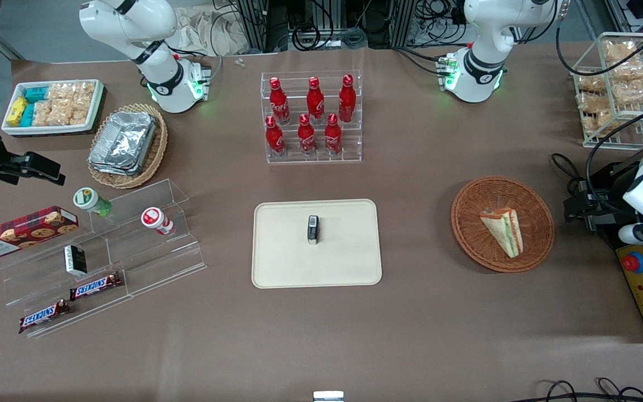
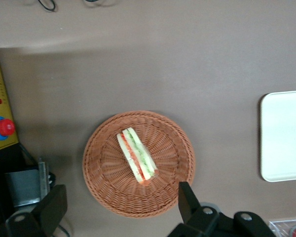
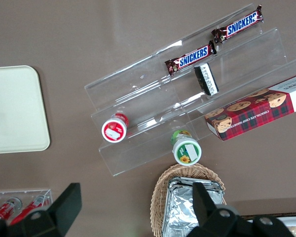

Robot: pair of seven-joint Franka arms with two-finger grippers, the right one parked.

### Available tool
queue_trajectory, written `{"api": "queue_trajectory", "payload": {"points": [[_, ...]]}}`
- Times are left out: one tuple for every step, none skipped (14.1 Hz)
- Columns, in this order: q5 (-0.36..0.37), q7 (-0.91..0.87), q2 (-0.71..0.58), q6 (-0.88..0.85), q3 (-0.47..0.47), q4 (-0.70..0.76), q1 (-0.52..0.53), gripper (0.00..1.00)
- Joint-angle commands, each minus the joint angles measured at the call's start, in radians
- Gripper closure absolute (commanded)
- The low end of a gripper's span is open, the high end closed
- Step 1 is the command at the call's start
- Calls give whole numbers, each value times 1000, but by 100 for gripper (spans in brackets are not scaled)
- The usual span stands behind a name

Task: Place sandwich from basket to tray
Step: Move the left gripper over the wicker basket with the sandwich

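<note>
The sandwich point(image 1: 503, 230) point(image 2: 136, 155), a pale wedge with green and red-orange layers, lies in the round reddish-brown woven basket point(image 1: 466, 234) point(image 2: 108, 197). The beige tray point(image 1: 277, 251) point(image 2: 283, 136) point(image 3: 15, 108) lies beside the basket, toward the parked arm's end, with a small black object point(image 1: 312, 229) on it. My gripper point(image 1: 578, 204) point(image 2: 119, 205) hangs above the table beside the basket, toward the working arm's end. It is open wide, its black fingers point(image 2: 187, 200) apart over the basket's rim with nothing between them.
A clear rack of red cola bottles point(image 1: 313, 117) stands farther from the front camera than the tray. A wire rack of snack bags point(image 1: 617, 89) and a yellow control box with a red button point(image 1: 634, 262) sit near the working arm. Acrylic steps with Snickers bars point(image 1: 95, 286) lie toward the parked arm's end.
</note>
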Motion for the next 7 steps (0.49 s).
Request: {"api": "queue_trajectory", "payload": {"points": [[-24, -54, 22, -30, -7, 33, 13, 0], [-29, -61, 24, -30, -7, 35, 13, 0], [-32, -62, 30, -28, -7, 36, 14, 0], [-29, -83, 32, -26, -8, 36, 13, 0], [-18, -134, 36, -26, -8, 35, 11, 0], [-18, -187, 36, -16, -8, 24, 13, 0], [-27, -202, 35, -14, -7, 12, 23, 0]]}}
